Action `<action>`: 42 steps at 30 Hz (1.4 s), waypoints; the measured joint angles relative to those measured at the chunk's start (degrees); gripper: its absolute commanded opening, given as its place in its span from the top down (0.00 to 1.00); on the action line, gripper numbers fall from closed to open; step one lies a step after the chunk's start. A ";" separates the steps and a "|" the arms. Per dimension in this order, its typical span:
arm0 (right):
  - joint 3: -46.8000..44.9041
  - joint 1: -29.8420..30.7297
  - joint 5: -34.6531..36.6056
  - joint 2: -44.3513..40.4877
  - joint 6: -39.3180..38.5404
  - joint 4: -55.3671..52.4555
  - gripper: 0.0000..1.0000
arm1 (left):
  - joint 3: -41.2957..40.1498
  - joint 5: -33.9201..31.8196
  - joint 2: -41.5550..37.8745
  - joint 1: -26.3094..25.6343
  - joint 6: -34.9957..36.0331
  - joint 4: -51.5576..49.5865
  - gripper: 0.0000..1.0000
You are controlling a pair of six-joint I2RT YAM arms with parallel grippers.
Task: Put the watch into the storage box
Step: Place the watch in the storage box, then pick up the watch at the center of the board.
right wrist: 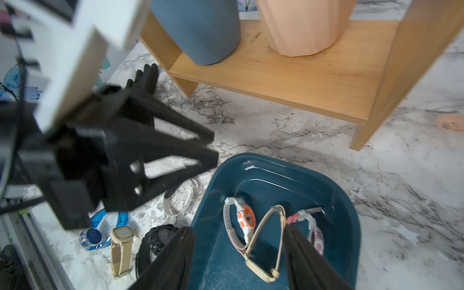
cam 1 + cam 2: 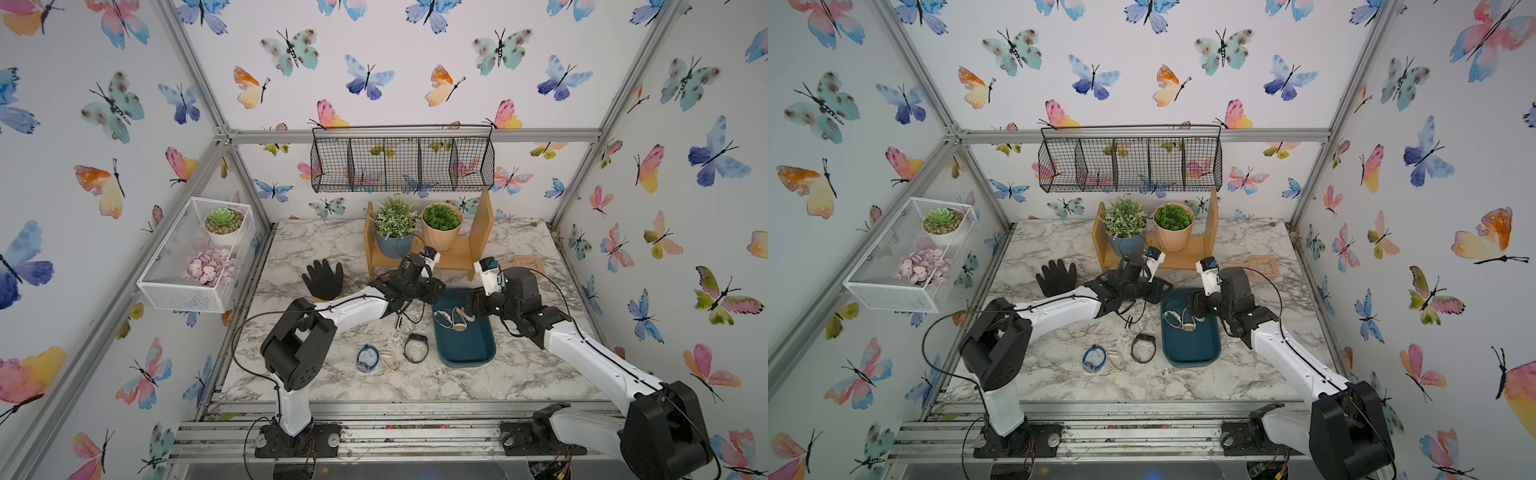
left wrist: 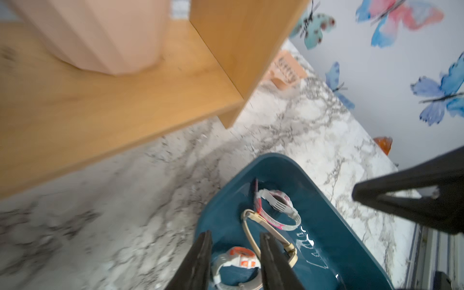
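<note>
Both top views: storage box (image 2: 465, 349) holds three watches; black watch (image 2: 417, 337) loose on marble tabletop (image 2: 519, 374) beside it. Collision risk: left gripper (image 2: 436, 291), right gripper (image 2: 471, 305) crowd box's far end.

Left wrist: jaws parted over orange-faced watch (image 3: 244, 259) in box; too high to snag strap. Cursive (image 3: 317, 262) on box floor, unreadable.

Right wrist: jaws spread well above beige watch (image 1: 261, 270) in box; lifting would not move it.

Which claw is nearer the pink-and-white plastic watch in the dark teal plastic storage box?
Right. The right claw hangs over the pink-and-white watch; the left claw is across the storage box, above the white-and-orange plastic watch.
</note>
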 measured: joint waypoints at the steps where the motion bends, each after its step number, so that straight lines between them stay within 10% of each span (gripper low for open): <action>1: 0.61 1.22 -0.09 0.66 -0.44 0.02 0.38 | -0.81 -0.17 -1.66 1.11 0.02 0.15 0.63; 22: 18.84 18.78 5.27 29.46 -7.80 -2.29 0.40 | -22.40 -1.73 -22.03 17.68 -0.24 -3.41 0.62; 42: 28.96 20.79 12.39 41.11 -14.29 -10.62 0.47 | -28.06 -1.62 -23.74 18.18 -1.33 -2.75 0.62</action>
